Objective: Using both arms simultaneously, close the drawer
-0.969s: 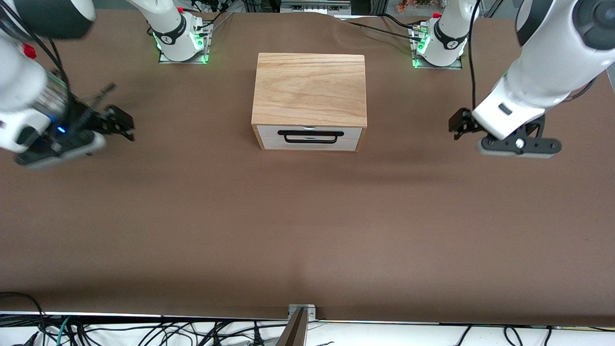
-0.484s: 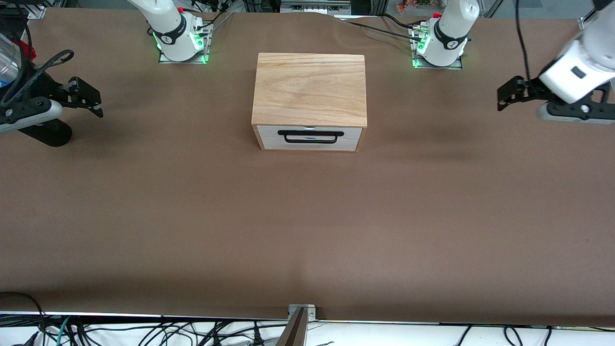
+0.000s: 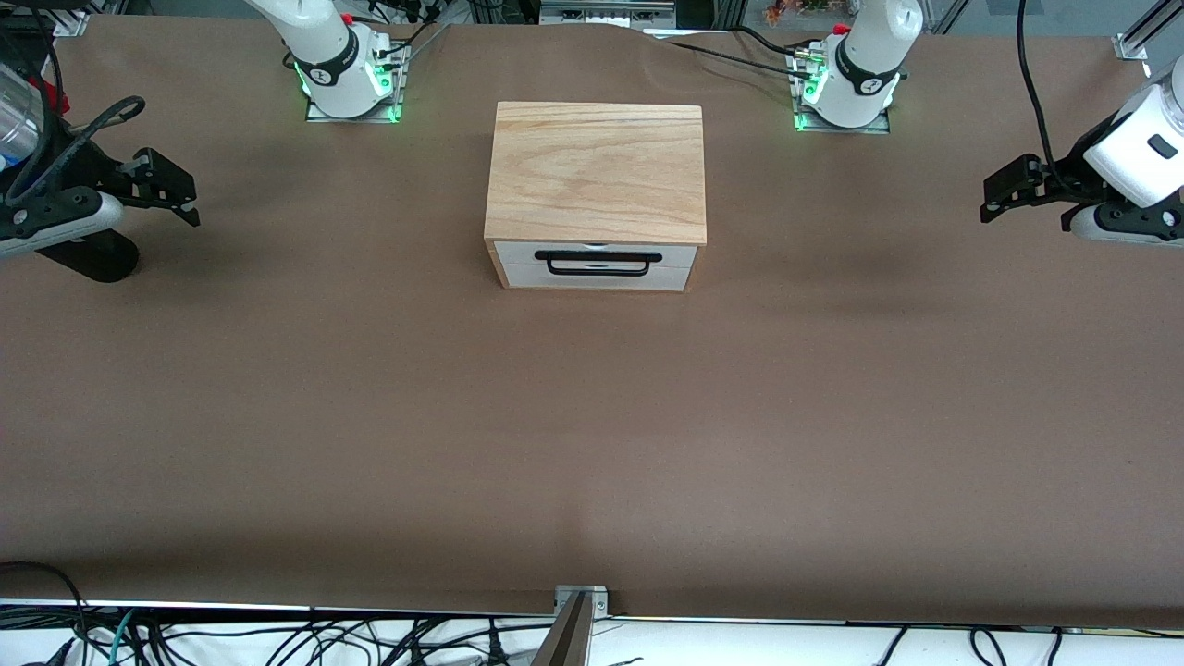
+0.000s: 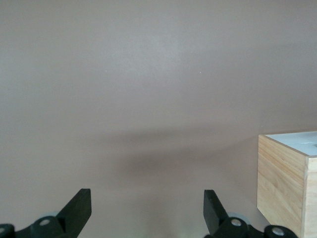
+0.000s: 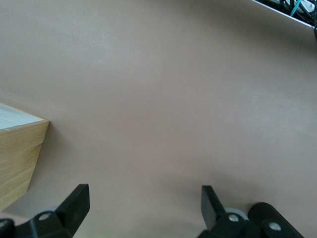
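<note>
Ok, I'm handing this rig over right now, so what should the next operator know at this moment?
Left gripper: open, empty, over the table's left-arm end, well clear of the box.
Right gripper: open, empty, over the right-arm end, also clear.
Drawer: white front sits flush in the box, handle facing the front camera.
Done: the drawer looks shut.
Left: apparently nothing but parking the arms; check the drawer is fully seated.

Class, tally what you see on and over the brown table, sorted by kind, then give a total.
Oak boxes: 1, oak box
Drawers: 1, drawer, shut
Claws: 2, left claw and right claw, both open, each over its own end of the table
Total: 4
</note>
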Controlling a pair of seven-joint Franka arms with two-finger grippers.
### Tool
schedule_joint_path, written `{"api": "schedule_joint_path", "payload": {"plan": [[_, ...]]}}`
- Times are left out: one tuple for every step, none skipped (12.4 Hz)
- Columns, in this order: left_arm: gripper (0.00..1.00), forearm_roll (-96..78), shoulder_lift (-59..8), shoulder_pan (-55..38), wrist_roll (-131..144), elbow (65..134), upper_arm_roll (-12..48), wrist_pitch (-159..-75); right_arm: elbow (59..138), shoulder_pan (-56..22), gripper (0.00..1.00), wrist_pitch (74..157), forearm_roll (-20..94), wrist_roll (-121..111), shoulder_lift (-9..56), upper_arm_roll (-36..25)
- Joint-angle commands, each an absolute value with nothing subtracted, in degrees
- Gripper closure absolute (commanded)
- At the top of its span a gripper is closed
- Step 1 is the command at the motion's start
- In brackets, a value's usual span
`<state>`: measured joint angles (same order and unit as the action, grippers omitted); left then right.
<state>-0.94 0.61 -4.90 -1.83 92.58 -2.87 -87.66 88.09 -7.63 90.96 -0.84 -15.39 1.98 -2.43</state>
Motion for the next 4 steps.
{"api": "schedule_joint_path", "payload": {"plan": [[0.0,-1.58,-0.88,-1.42,-2.9,90.26,-0.01,-86.92,90.09,-7.47,0.0,91.76,-1.84,-15.38,-0.18,-2.11],[0.0,-1.41,-0.88,-0.8,-2.73,90.26,1.31,-86.92,90.09,-7.47,0.0,91.76,-2.11,-15.38,-0.18,-2.11],[0.0,-1.41,-0.88,-0.79,-2.46,90.26,1.41,-86.92,90.09,-7.47,0.0,91.41,-2.63,-15.38,-0.35,-2.11],[0.0,-1.41,-0.88,-0.79,-2.2,90.18,1.41,-86.66,90.09,-7.47,0.0,90.8,-2.72,-15.21,-0.35,-2.11]]}}
